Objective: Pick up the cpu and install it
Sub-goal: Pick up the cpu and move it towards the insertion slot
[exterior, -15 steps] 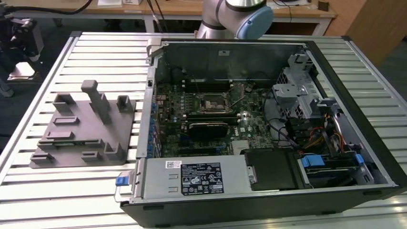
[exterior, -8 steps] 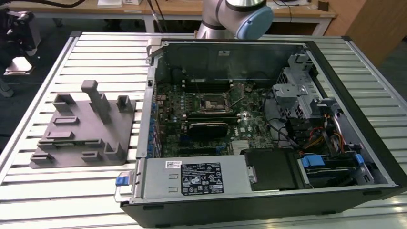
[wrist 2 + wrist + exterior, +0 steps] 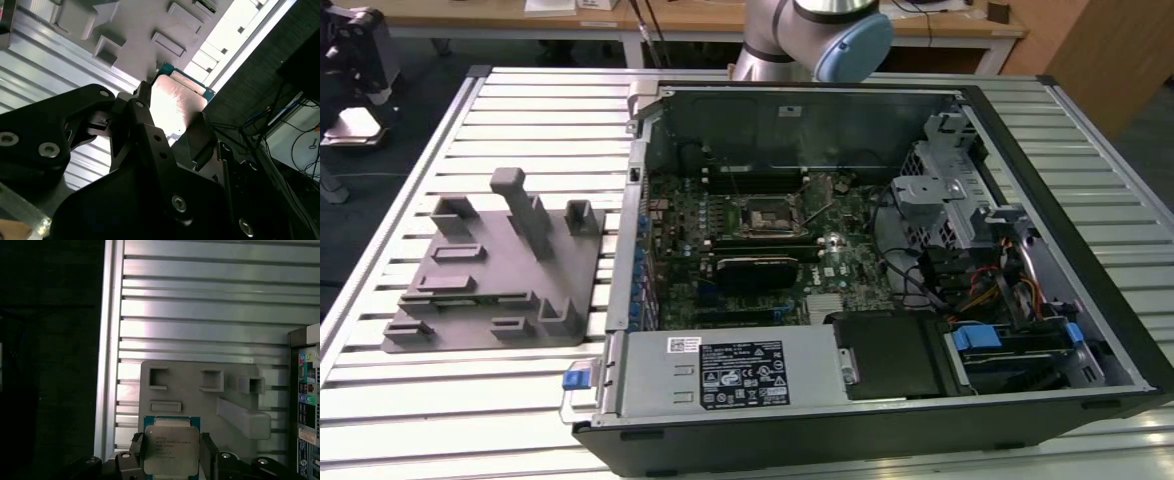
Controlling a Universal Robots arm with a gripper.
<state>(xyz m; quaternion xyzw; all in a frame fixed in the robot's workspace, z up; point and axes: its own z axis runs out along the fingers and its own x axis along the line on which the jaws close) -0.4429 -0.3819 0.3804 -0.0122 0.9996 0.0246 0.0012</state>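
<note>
Hanging above the grey plastic tray (image 3: 200, 405), the cpu (image 3: 171, 450) is clamped by two opposite edges between the black fingers (image 3: 208, 452) of the pincer (image 3: 172, 456), its silver top turned towards the first wrist view. The tray is set on the slatted metal table (image 3: 400, 400), just beside the opened computer case (image 3: 854, 430), whose motherboard (image 3: 761, 240) is exposed.

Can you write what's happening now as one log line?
pincer: gripping cpu | cpu: over grey tray | install: not done
</note>
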